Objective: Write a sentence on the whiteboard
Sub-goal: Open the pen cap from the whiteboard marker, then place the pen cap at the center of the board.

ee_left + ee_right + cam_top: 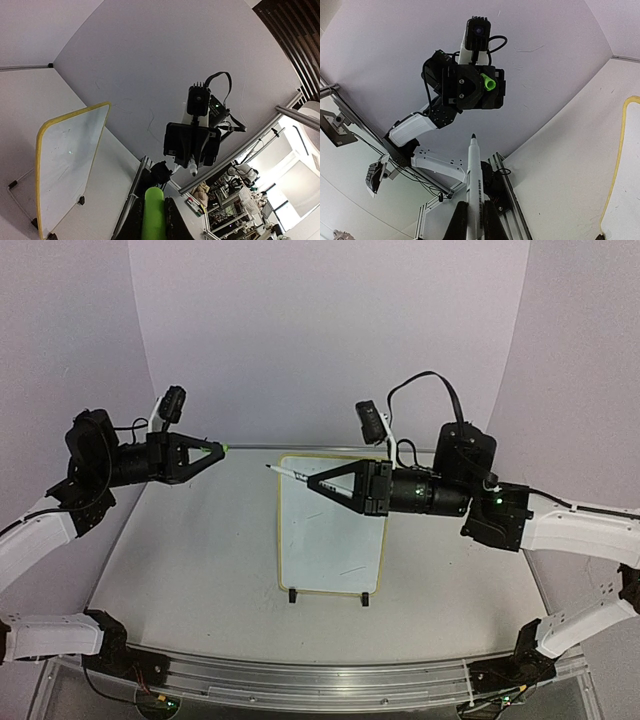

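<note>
While the whiteboard (330, 540) stands on the bench (170, 570), off every edge, the right pincer (312, 483) grips a marker (287, 473) by its back end; the left pincer (218, 449), well apart, clamps a green cap (488, 82).

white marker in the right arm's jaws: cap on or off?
Off. The white marker shows a bare dark tip, and the green cap sits apart in the left jaws.

right gripper (474, 212) clamps white marker (473, 172) | left gripper (490, 85) holds green cap (487, 80), probably
</note>
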Robot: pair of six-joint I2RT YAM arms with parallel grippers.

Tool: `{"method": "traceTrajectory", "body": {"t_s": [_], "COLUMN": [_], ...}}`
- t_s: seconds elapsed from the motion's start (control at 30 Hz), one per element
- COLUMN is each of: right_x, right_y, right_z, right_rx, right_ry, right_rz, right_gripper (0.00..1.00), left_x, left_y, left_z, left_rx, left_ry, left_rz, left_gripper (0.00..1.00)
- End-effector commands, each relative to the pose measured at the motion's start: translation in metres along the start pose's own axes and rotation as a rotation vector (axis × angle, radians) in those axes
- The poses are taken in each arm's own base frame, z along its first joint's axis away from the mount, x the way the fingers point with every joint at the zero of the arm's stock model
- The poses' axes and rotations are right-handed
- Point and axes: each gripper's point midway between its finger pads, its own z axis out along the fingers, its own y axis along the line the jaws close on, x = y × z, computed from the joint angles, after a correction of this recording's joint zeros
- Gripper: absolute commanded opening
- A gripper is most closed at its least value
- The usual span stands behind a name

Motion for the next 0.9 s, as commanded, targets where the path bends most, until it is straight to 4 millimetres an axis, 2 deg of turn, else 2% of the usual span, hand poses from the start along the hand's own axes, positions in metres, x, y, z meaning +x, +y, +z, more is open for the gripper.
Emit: {"method": "traceTrajectory", "body": {"t_s": [0.0, 0.17, 0.23, 0.3, 0.6, 0.77, 0.87], "right_x": [-0.017, -0.026, -0.026, -0.025, -0.008, 0.004, 0.011], "right_y": [0.008, -0.019, -0.028, -0.032, -0.051, -0.055, -0.058], "right_z": [-0.026, -0.052, -0.061, -0.066, -0.067, -0.057, -0.053], "right_rx": [0.070, 0.283, 0.334, 0.359, 0.415, 0.417, 0.425], "right_ry": [-0.058, -0.129, -0.156, -0.163, -0.126, -0.073, -0.050], "right_rz": [-0.088, -0.133, -0.132, -0.133, -0.122, -0.137, -0.139], "right_gripper": [0.00, 0.00, 0.00, 0.00, 0.00, 0.00, 0.00], "left_x": [0.010, 0.057, 0.078, 0.097, 0.146, 0.159, 0.164], "left_y": [0.042, 0.151, 0.185, 0.210, 0.261, 0.278, 0.284], "left_z": [-0.006, -0.031, -0.043, -0.053, -0.065, -0.062, -0.061], "left_rx": [-0.200, -0.617, -0.746, -0.840, -0.954, -0.955, -0.954], "left_ry": [0.013, 0.081, 0.115, 0.154, 0.269, 0.311, 0.331], "left_rz": [0.008, -0.158, -0.226, -0.278, -0.375, -0.409, -0.412], "left_gripper": [0.00, 0.00, 0.00, 0.00, 0.00, 0.02, 0.06]}}
